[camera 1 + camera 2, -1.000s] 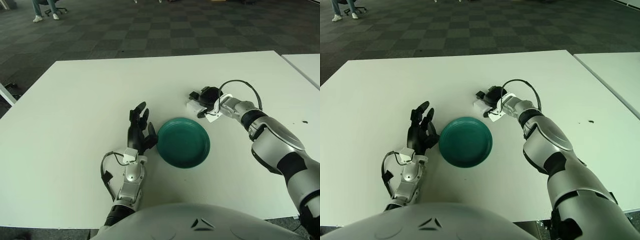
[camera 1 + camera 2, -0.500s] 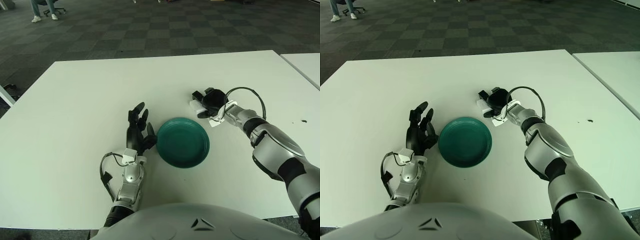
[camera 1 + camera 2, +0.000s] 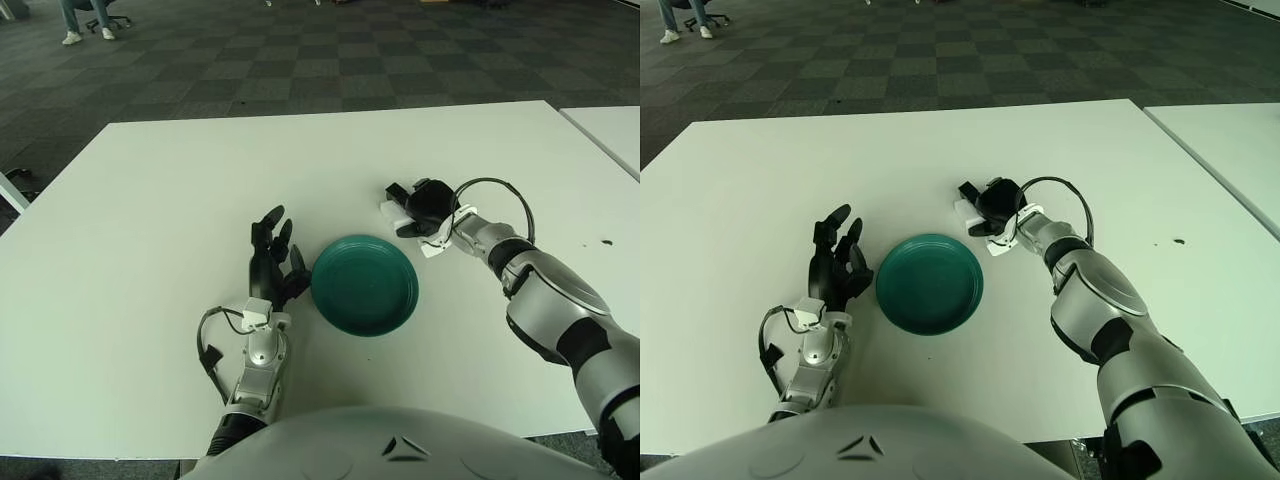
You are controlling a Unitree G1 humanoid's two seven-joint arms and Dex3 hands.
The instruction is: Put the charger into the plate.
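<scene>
White charger point(image 3: 392, 208) — lies on the desk point(image 3: 150, 200), beneath the fingers of the right robot hand point(image 3: 422, 204), which is curled over it in a grasp; whether the hold is firm cannot be told. Teal plate point(image 3: 364, 284) — empty, near and just inward of that hand. Left robot hand point(image 3: 272, 262) — idle beside the plate's left side, fingers spread, holding nothing. Step in hand, by judgement: the pick-up. Next move calls for lifting the charger clear and carrying it over the plate's rim.

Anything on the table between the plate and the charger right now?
No. Only bare white table separates the green plate from the white charger under the right hand; both eye views show it.
</scene>
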